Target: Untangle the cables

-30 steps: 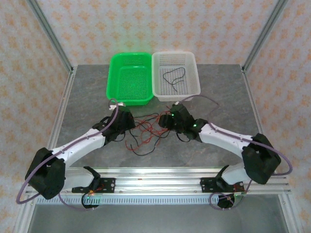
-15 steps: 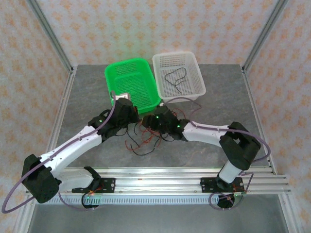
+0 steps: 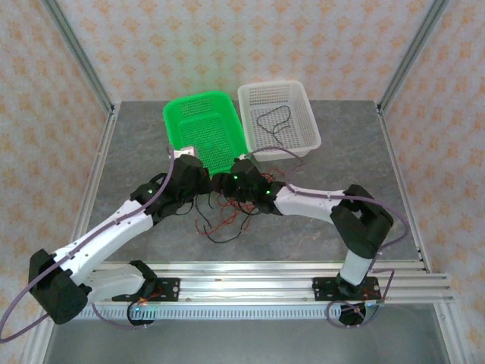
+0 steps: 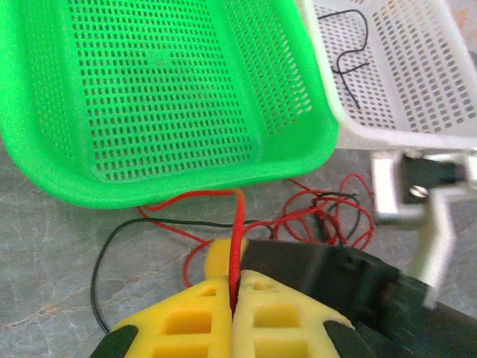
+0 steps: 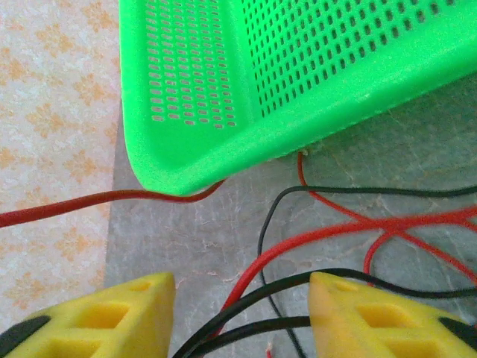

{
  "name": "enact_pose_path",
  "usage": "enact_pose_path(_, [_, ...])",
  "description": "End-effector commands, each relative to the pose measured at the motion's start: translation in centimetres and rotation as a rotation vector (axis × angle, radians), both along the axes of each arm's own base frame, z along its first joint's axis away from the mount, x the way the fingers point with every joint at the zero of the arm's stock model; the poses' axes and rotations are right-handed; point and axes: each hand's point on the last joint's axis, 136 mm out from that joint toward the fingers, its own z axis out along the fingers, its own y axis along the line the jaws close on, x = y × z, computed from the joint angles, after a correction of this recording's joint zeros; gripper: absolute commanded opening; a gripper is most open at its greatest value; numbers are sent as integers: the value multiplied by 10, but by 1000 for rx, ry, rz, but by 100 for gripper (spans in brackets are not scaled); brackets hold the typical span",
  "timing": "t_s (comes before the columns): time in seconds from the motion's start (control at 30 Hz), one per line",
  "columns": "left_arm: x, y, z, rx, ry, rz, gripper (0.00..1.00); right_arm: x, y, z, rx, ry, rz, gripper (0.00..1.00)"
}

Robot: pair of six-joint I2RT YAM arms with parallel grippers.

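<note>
A loose tangle of thin red and black cables [image 3: 226, 216] on the grey worktop [image 3: 129, 152], just in front of the green basket [image 3: 203, 129] and partly under the two wrists. Uppermost strands right up at that basket's near wall, one red run against its corner in the right wrist view. Lowest black loop well short of the aluminium rail [image 3: 242, 271] along the near edge. Bare worktop to the left of the tangle and to its right, out to the slanted metal posts at either side, and more bare stone between the tangle and the rail.

Left end effector [image 4: 232, 294] clenched on a red cable [image 4: 237, 239]: yellow fingers [image 4: 190, 309] pressed together, the strand rising out of the seam toward the green rim. Just beside it on the right, the black body of the other arm. Right end effector [image 5: 242, 298] released, yellow fingers [image 5: 350, 306] well apart, straddling two black strands and a red one without pinching them. Further red and black strands crossing the stone just ahead of it.

Green basket set askew next to the white basket [image 3: 297, 98], near corners close together, touching or not impossible to tell. On the white basket's mesh floor a single curled black cable [image 3: 271, 121], well apart from the tangle.
</note>
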Motion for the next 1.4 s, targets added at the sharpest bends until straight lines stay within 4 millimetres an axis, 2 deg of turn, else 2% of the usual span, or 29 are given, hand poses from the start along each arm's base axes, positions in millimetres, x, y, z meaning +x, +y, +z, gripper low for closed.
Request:
enact_pose_path(0.0, [-8, 4, 11, -12, -23, -2, 0, 5, 9, -16, -29, 14, 3, 42])
enact_pose_path(0.1, [-12, 8, 21, -27, -48, -1, 0, 7, 11, -35, -55, 41, 1, 35])
enact_pose_path(0.23, [-16, 16, 38, -19, -80, 13, 0, 7, 6, -59, -103, 66, -12, 34])
enact_pose_path(0.4, [-18, 25, 64, -6, -127, 31, 0, 6, -2, -81, -159, 81, -29, 30])
enact_pose_path(0.63, [-19, 33, 121, 10, -228, 29, 0, 1, -30, -109, -260, 99, -71, 29])
enact_pose_path(0.87, [-24, 50, 173, 32, -326, 77, 0, 4, -49, -116, -307, 94, -108, 29])
enact_pose_path(1.2, [-41, 78, 250, 32, -479, 142, 0, 6, -54, -124, -330, 102, -119, 29])
enact_pose_path(1.37, [-45, 84, 278, 22, -542, 157, 0, 4, -58, -128, -339, 107, -126, 29])
